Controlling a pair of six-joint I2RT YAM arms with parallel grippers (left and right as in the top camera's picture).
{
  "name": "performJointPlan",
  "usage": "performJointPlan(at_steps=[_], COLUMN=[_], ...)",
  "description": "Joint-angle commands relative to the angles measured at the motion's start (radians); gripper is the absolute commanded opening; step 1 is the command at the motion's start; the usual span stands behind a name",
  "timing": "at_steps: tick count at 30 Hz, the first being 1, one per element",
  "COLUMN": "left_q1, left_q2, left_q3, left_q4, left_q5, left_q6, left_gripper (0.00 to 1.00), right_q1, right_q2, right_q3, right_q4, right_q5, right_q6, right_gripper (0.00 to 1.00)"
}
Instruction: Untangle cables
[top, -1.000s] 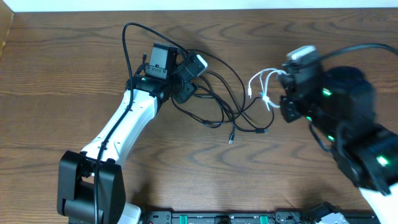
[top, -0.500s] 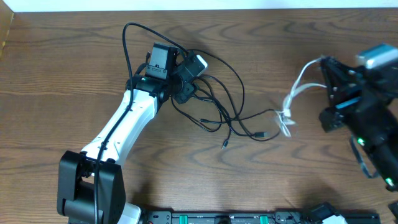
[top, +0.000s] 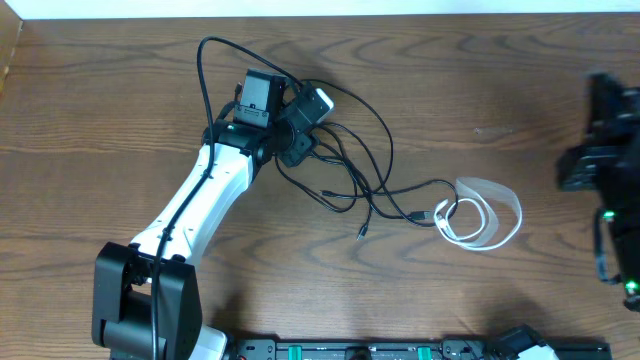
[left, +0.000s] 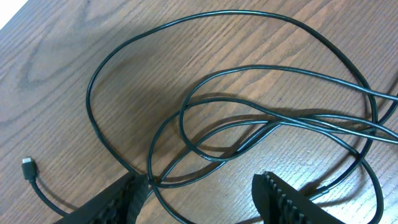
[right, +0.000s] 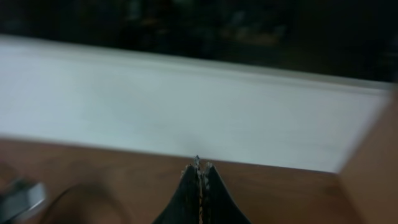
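Roughly part-way through, judging by the layout. Finds the white cable (top: 490, 225) lying in a loose loop on the bare tabletop (top: 100, 180), right of the black cables (top: 365, 165) and held by neither tool. Cannot call it fully clear, though: at the loop's left end sees a black plug (top: 422, 215) and its lead touching or crossing the white strands, and cannot tell from overhead which lies on top.

Leaves the larger job undone: finds the black cables heaped in overlapping loops near the middle of the tabletop, crossing one another several times.

Shows the left tool (left: 202, 186) spread, its ribbed fingers (left: 283, 196) standing either side of a few black strands on the wood and pinching nothing; notes a loose plug end (left: 28, 167) off to one side. Shows the right tool (right: 199, 167) pressed together and empty, off at the right edge of the overhead view, well apart from every cable.

Probably calls next for clearing the white loop from that black lead, then drawing the black cords apart one at a time.
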Motion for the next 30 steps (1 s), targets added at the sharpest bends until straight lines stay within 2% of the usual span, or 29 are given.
performJointPlan(at_steps=[1, 7, 9, 14, 17, 19, 22, 25, 27, 30], left_q1=[0.007, 0.007, 0.007, 0.007, 0.007, 0.007, 0.007, 0.007, 0.007, 0.007], left_q2=[-0.013, -0.013, -0.013, -0.013, -0.013, -0.013, -0.013, -0.013, -0.013, -0.013], left_q3=[0.002, 0.002, 0.002, 0.002, 0.002, 0.002, 0.002, 0.002, 0.002, 0.002], left_q4=[-0.005, -0.005, -0.005, -0.005, -0.005, -0.005, -0.005, -0.005, -0.005, -0.005], left_q5=[-0.002, -0.002, -0.002, -0.002, -0.002, -0.002, -0.002, -0.003, -0.002, -0.002], left_q6=[0.005, 0.005, 0.005, 0.005, 0.005, 0.005, 0.005, 0.005, 0.005, 0.005], left_gripper=[0.60, 0.60, 0.60, 0.64, 0.65, 0.65, 0.65, 0.65, 0.65, 0.65], right_q1=[0.003, 0.003, 0.003, 0.003, 0.003, 0.003, 0.003, 0.003, 0.003, 0.003], right_q2=[-0.011, -0.008, 0.006, 0.074, 0.117, 0.142, 0.166, 0.184, 0.193, 0.201], right_q3=[0.085, 0.130, 0.122, 0.071, 0.000, -0.072, -0.194, -0.333, -0.430, -0.580], right_q4=[0.007, -0.077, -0.161, -0.373, -0.463, -0.509, -0.513, -0.496, -0.467, -0.382], right_q5=[0.214, 0.095, 0.061, 0.012, 0.014, 0.014, 0.027, 0.068, 0.090, 0.093], right_q6=[-0.014, -0.001, 0.052, 0.231, 0.416, 0.615, 0.919, 1.201, 1.323, 1.391], right_gripper=[0.01, 0.02, 0.25, 0.54, 0.57, 0.61, 0.75, 0.77, 0.82, 0.86])
